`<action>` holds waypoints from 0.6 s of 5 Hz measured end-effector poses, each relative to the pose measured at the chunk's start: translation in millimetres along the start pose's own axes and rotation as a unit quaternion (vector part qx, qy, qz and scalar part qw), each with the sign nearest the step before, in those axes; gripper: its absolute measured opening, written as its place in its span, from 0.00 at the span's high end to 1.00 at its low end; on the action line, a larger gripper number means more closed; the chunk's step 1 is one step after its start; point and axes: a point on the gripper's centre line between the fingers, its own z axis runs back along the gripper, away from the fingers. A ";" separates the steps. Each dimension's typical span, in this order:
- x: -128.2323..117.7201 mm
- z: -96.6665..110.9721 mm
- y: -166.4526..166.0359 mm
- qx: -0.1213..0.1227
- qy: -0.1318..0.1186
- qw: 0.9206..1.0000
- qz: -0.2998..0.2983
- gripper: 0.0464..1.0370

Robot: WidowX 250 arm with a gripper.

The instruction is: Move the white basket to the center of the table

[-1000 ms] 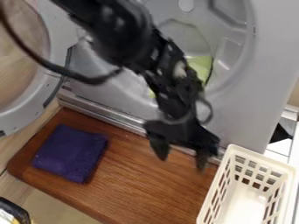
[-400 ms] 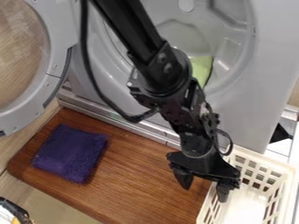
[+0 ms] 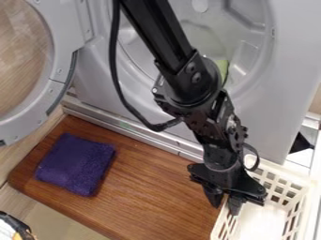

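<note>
Fingers [image 3: 235, 205] look clamped on white basket's [image 3: 260, 224] side wall; one-edge grip could let its bulk beyond them sag and twist loose.

Cloth [image 3: 75, 164] on table [image 3: 150, 187], left — basket [image 3: 289, 175] at right edge — machine [image 3: 291, 70] behind.
</note>
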 end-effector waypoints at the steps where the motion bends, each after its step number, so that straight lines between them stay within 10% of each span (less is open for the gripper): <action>1: 0.2 0.0 1.9 0.002 0.000 1.000 -0.005 0.88; 3: -3.1 3.1 5.5 0.007 0.001 1.000 -0.012 0.95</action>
